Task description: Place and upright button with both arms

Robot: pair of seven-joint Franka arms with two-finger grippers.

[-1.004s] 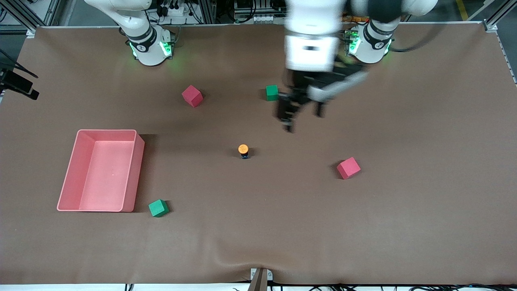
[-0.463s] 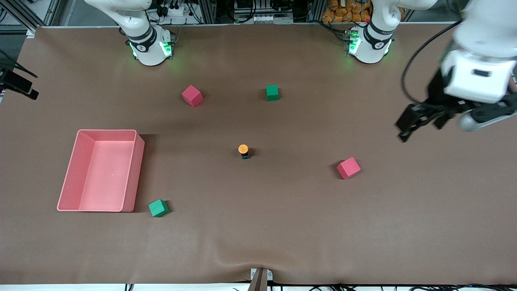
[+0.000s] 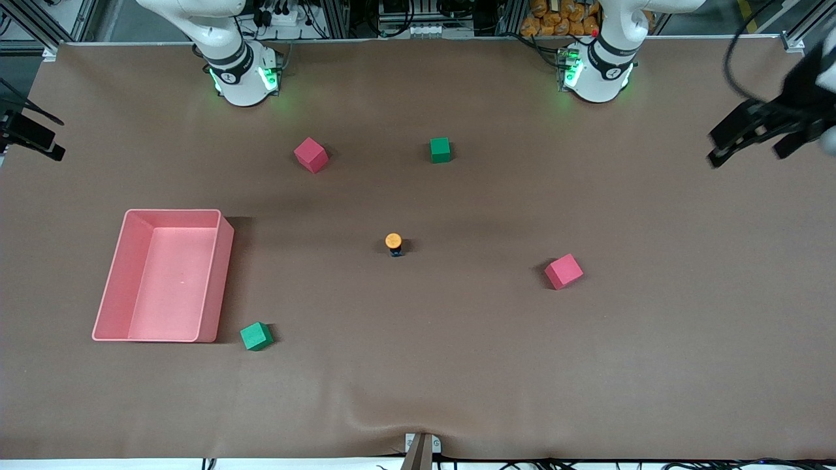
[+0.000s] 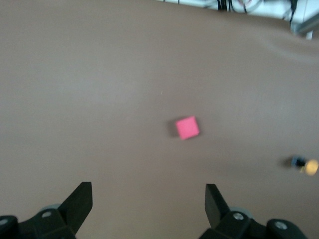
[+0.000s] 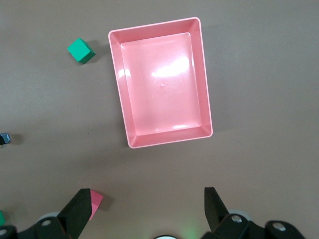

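We saw the button [image 3: 393,243] standing upright mid-tabletop [image 3: 418,365]. Right gripper [image 5: 147,209] waited behind the pink tray [image 5: 207,117], fingers apart; left gripper [image 3: 751,138] empty, apart, at its tabletop end. Retreat clear; don't bump it.

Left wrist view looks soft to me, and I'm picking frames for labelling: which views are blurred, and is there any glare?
Left wrist view: smeared, red cube and button soft. Front view: sharp table, only the left gripper streaked. Right wrist view: crisp, with glare on the pink tray floor.
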